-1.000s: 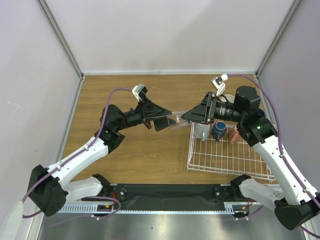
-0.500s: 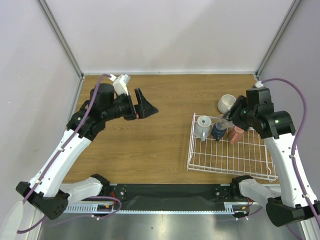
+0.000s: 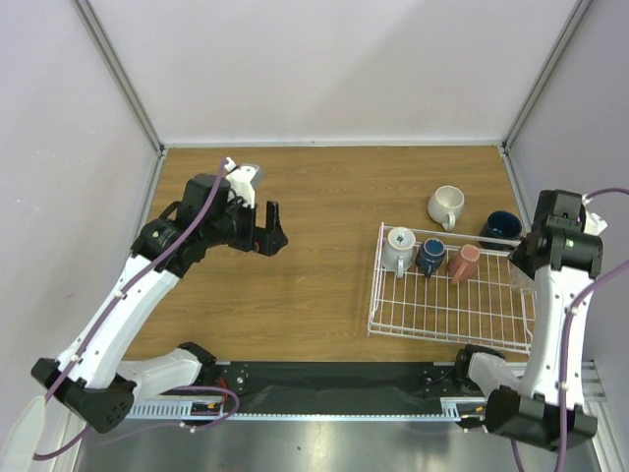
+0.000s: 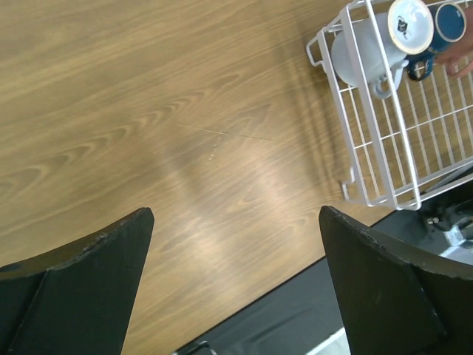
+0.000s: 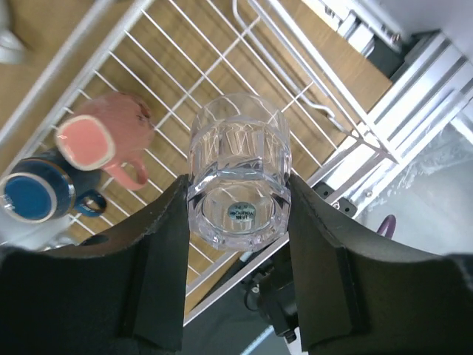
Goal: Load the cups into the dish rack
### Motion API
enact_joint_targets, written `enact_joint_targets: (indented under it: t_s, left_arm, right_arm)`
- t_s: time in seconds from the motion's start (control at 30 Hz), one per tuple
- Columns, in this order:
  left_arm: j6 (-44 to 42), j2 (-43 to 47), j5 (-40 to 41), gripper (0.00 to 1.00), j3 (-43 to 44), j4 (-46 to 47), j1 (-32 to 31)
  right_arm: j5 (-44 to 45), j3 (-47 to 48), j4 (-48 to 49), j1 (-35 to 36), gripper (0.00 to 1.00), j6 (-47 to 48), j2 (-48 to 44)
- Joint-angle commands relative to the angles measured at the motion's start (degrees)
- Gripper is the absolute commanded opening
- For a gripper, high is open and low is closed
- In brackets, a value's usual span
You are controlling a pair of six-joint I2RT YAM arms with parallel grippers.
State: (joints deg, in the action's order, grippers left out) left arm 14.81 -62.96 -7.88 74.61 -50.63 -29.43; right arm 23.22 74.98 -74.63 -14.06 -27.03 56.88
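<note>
The right tool (image 5: 238, 194) is partly closed on the small clear glass (image 5: 236, 140), one finger against each side wall. The glass's long axis runs along the fingers, with its stickered end toward the wrist and the other end pointing away, down at the dish rack (image 3: 375, 285). It hangs above the rack's wires, apart from the pink cup (image 3: 462, 263), the dark blue mug (image 3: 429, 256) and the pale mug (image 3: 398, 248) standing in the rack's far row. The left tool (image 4: 236, 213) is spread wide and empty over the bare desk (image 3: 324, 197), well left of the rack
</note>
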Motion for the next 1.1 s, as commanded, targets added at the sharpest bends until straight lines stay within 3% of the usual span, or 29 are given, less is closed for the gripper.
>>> enact_joint_targets:
  t_s: [0.0, 0.43, 0.9, 1.07]
  left_arm:
    - [-5.5, 3.8, 1.7, 1.0, -1.0, 0.5, 0.3]
    - [-9.7, -1.1, 6.6, 1.0, 3.6, -0.6, -0.3]
    - [-10.1, -4.7, 3.9, 1.0, 4.5, 0.4, 0.4]
    - [-9.9, -3.6, 3.8, 1.0, 3.3, -0.1, 0.7]
  right_arm:
    - [-5.5, -1.4, 5.0, -2.8, 0.0, 3.9, 4.9]
    - [-9.8, -4.6, 18.0, -6.9, 0.0, 0.0, 19.4]
    - [-10.6, -8.5, 23.7, -5.8, 0.0, -1.0, 24.7]
    - [-10.1, -8.8, 23.3, -5.6, 0.14, -1.2, 25.6]
